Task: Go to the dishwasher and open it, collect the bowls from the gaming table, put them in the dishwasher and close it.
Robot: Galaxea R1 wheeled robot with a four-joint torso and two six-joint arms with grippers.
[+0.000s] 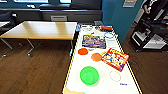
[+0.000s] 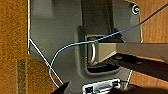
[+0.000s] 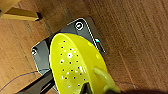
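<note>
The gaming table (image 1: 75, 68), white-topped with a thin yellow edge, runs away from me in the head view. A green bowl (image 1: 89, 75) sits nearest on it. Farther along lie two orange bowls (image 1: 83, 51) (image 1: 96, 57), close to each other. In the right wrist view a yellow perforated colander (image 3: 72, 65) hangs large over the robot's base plate and the wooden floor, with my right gripper (image 3: 86, 88) at its rim. The left wrist view looks down on the robot's grey base plate (image 2: 57, 37) and a blue cable (image 2: 75, 46). The dishwasher is out of view.
Two colourful game boxes (image 1: 94, 41) (image 1: 115, 59) and a pale dish (image 1: 109, 35) also lie on the gaming table. A wooden-topped table (image 1: 41, 29) stands to its left, over brown wooden floor. A teal wall (image 1: 117, 17), a black cart (image 1: 150, 32) and a person (image 1: 150, 6) are at the right.
</note>
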